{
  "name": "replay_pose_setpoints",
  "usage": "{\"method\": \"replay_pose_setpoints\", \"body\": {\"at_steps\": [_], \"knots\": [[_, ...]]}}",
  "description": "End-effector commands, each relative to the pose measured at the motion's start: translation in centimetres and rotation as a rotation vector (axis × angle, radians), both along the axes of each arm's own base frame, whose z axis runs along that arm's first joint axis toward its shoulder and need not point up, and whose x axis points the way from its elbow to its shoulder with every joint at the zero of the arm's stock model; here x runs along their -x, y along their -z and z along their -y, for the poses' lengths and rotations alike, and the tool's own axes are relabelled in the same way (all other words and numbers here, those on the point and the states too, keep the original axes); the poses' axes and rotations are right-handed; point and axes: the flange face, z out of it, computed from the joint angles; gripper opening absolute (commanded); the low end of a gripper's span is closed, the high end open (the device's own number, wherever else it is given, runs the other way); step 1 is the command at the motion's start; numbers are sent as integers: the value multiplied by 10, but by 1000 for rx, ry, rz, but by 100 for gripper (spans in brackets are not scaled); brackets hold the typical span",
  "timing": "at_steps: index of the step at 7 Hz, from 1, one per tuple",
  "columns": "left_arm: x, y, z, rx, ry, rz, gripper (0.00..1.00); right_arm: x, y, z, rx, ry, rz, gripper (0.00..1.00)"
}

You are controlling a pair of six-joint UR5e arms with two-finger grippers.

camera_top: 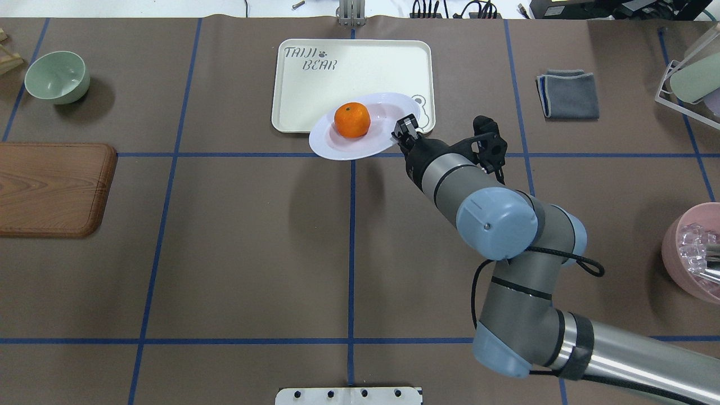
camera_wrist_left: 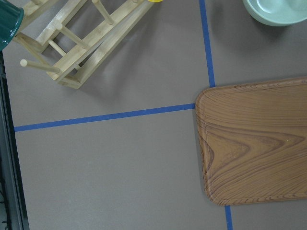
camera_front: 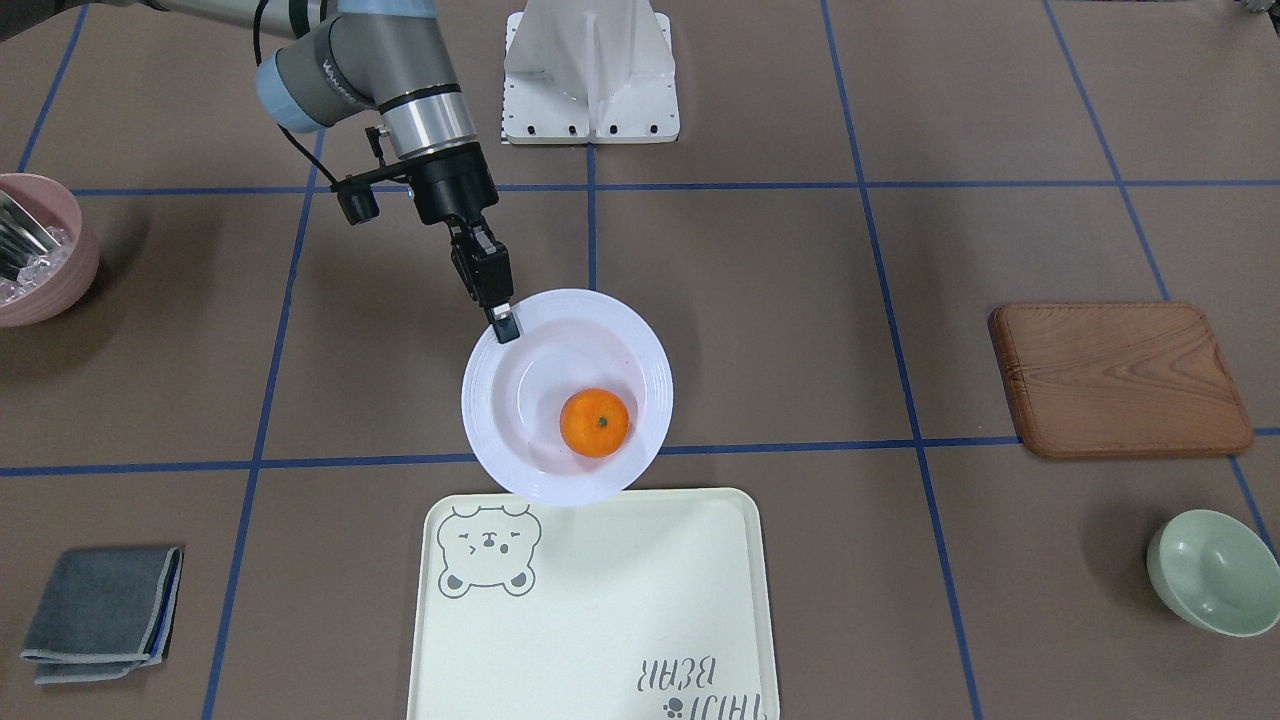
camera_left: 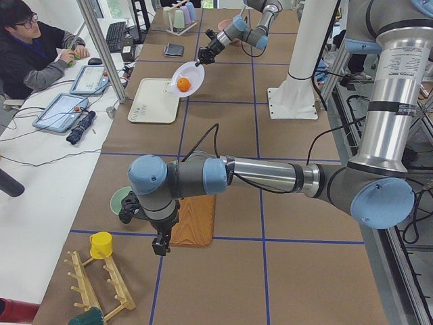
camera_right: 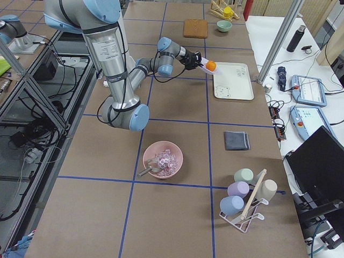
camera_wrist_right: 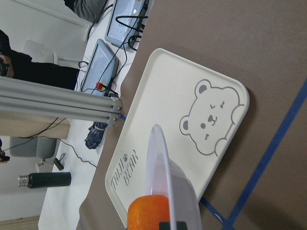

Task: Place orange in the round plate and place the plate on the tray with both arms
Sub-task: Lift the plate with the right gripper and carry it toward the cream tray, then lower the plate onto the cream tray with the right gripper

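The orange [camera_front: 594, 423] lies in the glossy white round plate [camera_front: 520, 420]. My right gripper [camera_front: 503, 325] is shut on the plate's rim and holds the plate tilted above the table. The plate hangs over the robot-side edge of the cream bear tray [camera_front: 600, 600]. In the overhead view the plate [camera_top: 337, 147] overlaps the tray [camera_top: 360, 67] near the bear drawing. The right wrist view shows the plate's edge [camera_wrist_right: 165, 163], the orange [camera_wrist_right: 148, 212] and the tray [camera_wrist_right: 163, 110] below. My left gripper [camera_left: 160, 247] shows only in the exterior left view, by the wooden board; I cannot tell whether it is open.
A brown wooden board [camera_front: 1118, 378] and a mint-green bowl [camera_front: 1213, 570] lie on my left side. A pink bowl [camera_front: 40, 250] and a folded grey cloth [camera_front: 103, 612] are on my right. A wooden rack [camera_wrist_left: 72, 43] stands near my left wrist. A person [camera_left: 34, 47] sits beyond the table.
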Motion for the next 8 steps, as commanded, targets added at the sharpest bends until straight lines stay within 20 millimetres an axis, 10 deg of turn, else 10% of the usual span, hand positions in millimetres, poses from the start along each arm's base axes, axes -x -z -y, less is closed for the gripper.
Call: {"method": "replay_pose_setpoints", "body": {"at_steps": [1, 4, 8], "knots": [[0, 0, 0, -1, 0, 0, 99, 30, 11, 92, 94, -117, 8, 0], [0, 0, 0, 1, 0, 0, 99, 71, 24, 163, 198, -204, 11, 0], [0, -1, 0, 1, -1, -1, 99, 112, 16, 170, 221, -224, -48, 0]]}}
